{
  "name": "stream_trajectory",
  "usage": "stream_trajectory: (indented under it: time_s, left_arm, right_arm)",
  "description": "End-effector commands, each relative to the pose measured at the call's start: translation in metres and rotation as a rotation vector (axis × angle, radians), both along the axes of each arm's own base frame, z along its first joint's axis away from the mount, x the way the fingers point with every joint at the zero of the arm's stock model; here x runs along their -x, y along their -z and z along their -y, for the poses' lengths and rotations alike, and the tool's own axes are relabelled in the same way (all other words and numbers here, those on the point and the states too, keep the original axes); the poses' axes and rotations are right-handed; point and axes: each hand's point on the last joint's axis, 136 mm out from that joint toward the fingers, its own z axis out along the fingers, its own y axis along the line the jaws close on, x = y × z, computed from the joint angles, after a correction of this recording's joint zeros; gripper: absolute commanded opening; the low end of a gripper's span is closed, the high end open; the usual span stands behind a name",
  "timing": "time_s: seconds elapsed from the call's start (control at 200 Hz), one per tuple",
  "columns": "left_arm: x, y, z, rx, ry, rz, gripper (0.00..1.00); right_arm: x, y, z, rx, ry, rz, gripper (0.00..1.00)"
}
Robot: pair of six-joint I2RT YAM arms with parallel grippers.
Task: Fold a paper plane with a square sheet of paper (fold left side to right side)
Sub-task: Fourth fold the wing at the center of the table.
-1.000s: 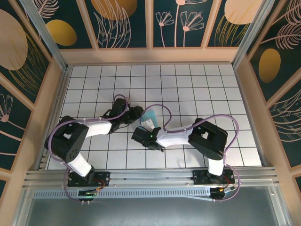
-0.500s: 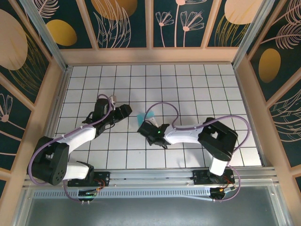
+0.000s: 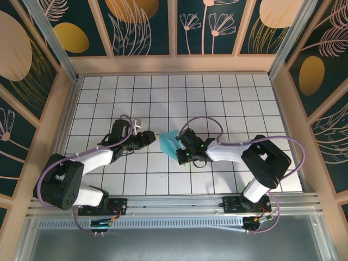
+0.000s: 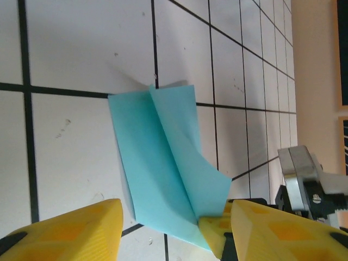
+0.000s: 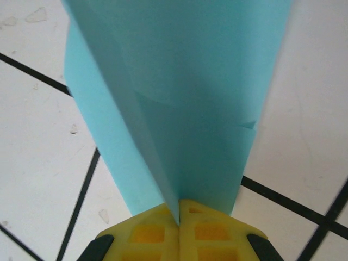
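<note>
Right claw (image 5: 178, 211) clenched on folded paper (image 3: 167, 143), mid-frame on desk (image 3: 228, 98). Left claw (image 4: 175, 209) released, fingers either side of paper's edge, probably not touching.

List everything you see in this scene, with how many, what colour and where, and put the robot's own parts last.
folded paper sheet: one, turquoise, mid-table
table: one, white with black grid, under everything
wall panels: several, dark teal with gold and pink plant prints, around the table
metal rail: one, silver, near edge
left arm, right arm: two, white and black, purple cables
left gripper: one, yellow fingers, open beside the paper
right gripper: one, yellow fingers, shut on the paper
</note>
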Motion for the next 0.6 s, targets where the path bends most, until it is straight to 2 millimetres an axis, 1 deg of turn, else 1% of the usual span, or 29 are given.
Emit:
stream_trajectory:
  time_s: [0.0, 0.105, 0.26, 0.38, 0.596]
  left_arm:
    - [0.003, -0.002, 0.012, 0.029, 0.050, 0.012, 0.54]
    - [0.006, 0.002, 0.022, 0.027, 0.072, -0.002, 0.54]
    - [0.008, 0.013, 0.035, 0.004, 0.082, -0.033, 0.51]
    - [0.008, 0.020, 0.045, 0.000, 0.087, -0.053, 0.49]
    - [0.004, 0.025, 0.059, -0.002, 0.104, -0.069, 0.48]
  right_arm:
    - [0.009, -0.005, -0.010, -0.116, -0.042, -0.063, 0.00]
    - [0.008, -0.005, -0.009, -0.157, -0.032, -0.099, 0.00]
    - [0.009, 0.001, -0.004, -0.188, -0.012, -0.159, 0.00]
    - [0.008, 0.004, -0.001, -0.185, -0.001, -0.166, 0.00]
    - [0.007, 0.005, -0.001, -0.183, 0.002, -0.168, 0.00]
